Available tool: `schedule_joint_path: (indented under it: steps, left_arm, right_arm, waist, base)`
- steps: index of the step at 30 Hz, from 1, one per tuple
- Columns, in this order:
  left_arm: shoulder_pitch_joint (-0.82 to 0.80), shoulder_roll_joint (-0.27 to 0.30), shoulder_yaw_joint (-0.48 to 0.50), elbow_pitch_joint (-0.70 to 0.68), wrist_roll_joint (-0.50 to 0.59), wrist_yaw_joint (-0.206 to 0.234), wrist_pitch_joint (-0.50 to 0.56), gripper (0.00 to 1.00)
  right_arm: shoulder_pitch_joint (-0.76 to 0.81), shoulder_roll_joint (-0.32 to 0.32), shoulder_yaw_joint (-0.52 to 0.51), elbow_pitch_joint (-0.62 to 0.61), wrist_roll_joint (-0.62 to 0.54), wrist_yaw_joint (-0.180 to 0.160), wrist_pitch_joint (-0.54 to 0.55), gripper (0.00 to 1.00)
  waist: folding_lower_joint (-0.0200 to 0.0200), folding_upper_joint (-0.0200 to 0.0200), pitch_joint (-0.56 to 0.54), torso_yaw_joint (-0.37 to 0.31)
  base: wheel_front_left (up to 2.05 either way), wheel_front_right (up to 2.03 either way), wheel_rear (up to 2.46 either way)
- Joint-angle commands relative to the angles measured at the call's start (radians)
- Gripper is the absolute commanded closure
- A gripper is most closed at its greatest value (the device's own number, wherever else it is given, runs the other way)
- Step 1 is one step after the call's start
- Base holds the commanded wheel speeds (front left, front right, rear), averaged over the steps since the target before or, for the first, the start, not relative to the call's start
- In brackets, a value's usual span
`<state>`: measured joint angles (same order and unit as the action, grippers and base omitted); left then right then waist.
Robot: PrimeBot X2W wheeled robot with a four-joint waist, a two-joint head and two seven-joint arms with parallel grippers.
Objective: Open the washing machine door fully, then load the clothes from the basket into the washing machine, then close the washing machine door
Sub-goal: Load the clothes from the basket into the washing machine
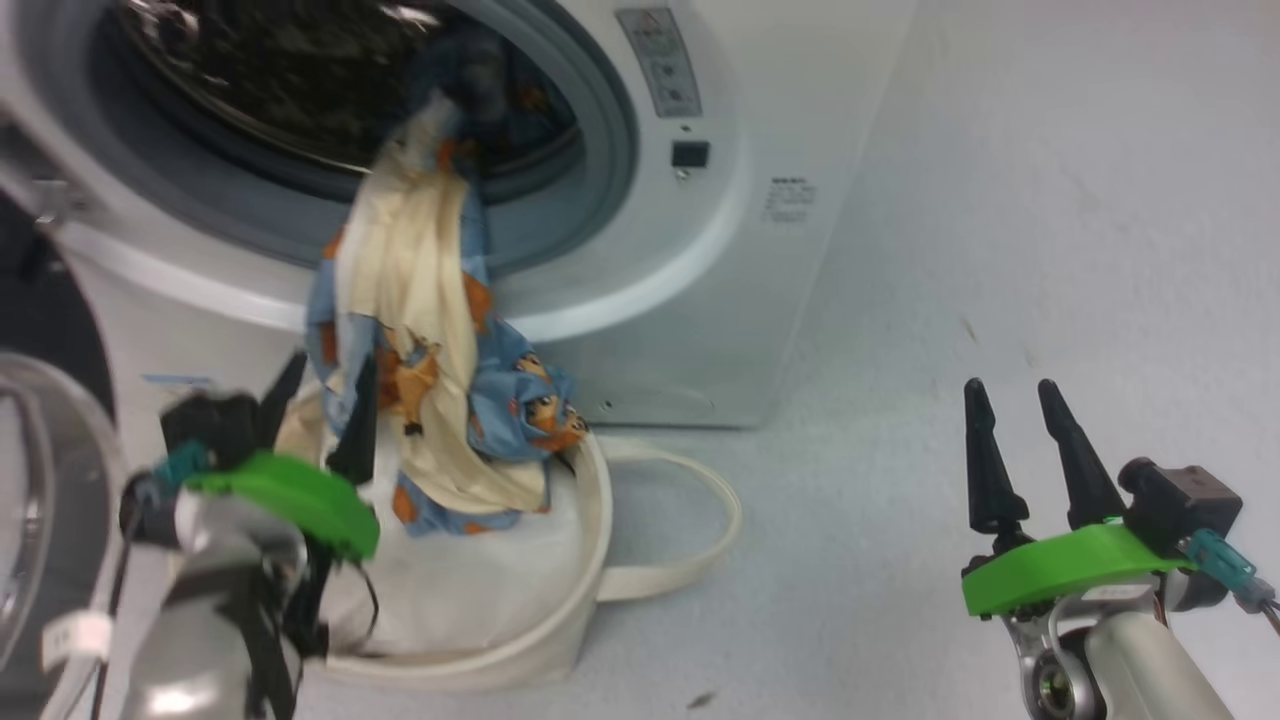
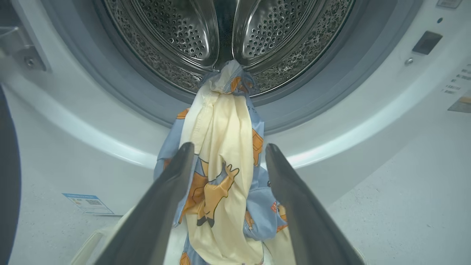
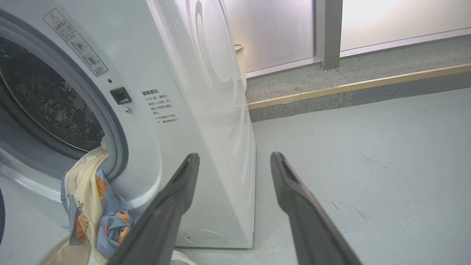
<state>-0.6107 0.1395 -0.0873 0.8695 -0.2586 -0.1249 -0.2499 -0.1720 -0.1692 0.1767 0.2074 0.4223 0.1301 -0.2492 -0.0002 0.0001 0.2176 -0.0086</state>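
The white washing machine (image 1: 720, 250) stands open, its steel drum (image 2: 176, 29) bare at the back. The washing machine door (image 1: 30, 480) is swung out at the far left, glass bowl showing. The blue clothes (image 1: 420, 300) with orange animals and cream lining hang from the drum lip (image 2: 224, 125) down into the cream basket (image 1: 560, 600) on the floor. My left gripper (image 1: 320, 400) is open just in front of the hanging fabric, fingers (image 2: 184, 162) either side of it in the wrist view, not closed on it. My right gripper (image 1: 1030, 400) is open over bare floor, off to the washer's right (image 3: 235, 157).
A basket strap (image 1: 700, 520) loops out onto the grey floor. To the right of the washer the floor runs to a raised step with a wooden edge (image 3: 368, 84) and frosted panels. A wicker bin (image 3: 240, 62) sits behind the machine.
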Motion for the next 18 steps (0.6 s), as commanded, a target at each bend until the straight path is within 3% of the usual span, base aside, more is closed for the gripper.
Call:
schedule_joint_path:
  steps: [1,18]
  left_arm:
    - [0.020,0.031,0.021,-0.045,0.009,-0.005,-0.012,0.00]
    - [0.257,0.009,0.056,-0.173,-0.003,-0.006,-0.012,0.00]
  right_arm:
    - [0.002,-0.013,0.021,-0.028,0.007,0.001,-0.012,0.00]
    - [0.059,-0.040,0.035,-0.019,0.047,0.001,-0.013,0.00]
  waist:
    - [0.0002,-0.0001,-0.043,0.028]
    - [0.0002,-0.0001,-0.178,0.061]
  base:
    - [0.00,0.00,0.00]
    - [0.00,0.00,0.00]
